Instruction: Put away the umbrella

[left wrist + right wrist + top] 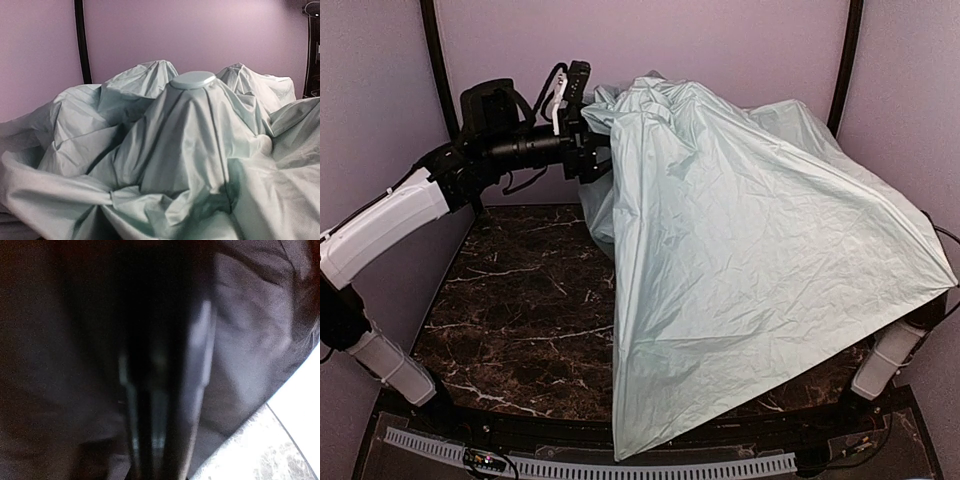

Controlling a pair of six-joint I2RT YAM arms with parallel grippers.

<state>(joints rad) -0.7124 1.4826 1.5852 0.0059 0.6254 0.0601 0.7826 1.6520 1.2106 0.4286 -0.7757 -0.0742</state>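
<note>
The umbrella [760, 230] is a wide sheet of pale mint fabric draped from the back middle down over the right half of the table. In the left wrist view its canopy [190, 150] fills the frame in crumpled folds, with the round top cap [192, 80] poking up. My left gripper [570, 95] is raised at the back left, right against the canopy's top edge, jaws apart. My right gripper [160, 390] is under the fabric in the dark, its fingers close together. What lies between them is too dark to tell. The shaft and handle are hidden.
The dark marble table [520, 300] shows bare on the left half. Only a white link of the right arm [890, 360] sticks out from under the fabric. Purple walls with black posts [438, 60] close in the back and sides.
</note>
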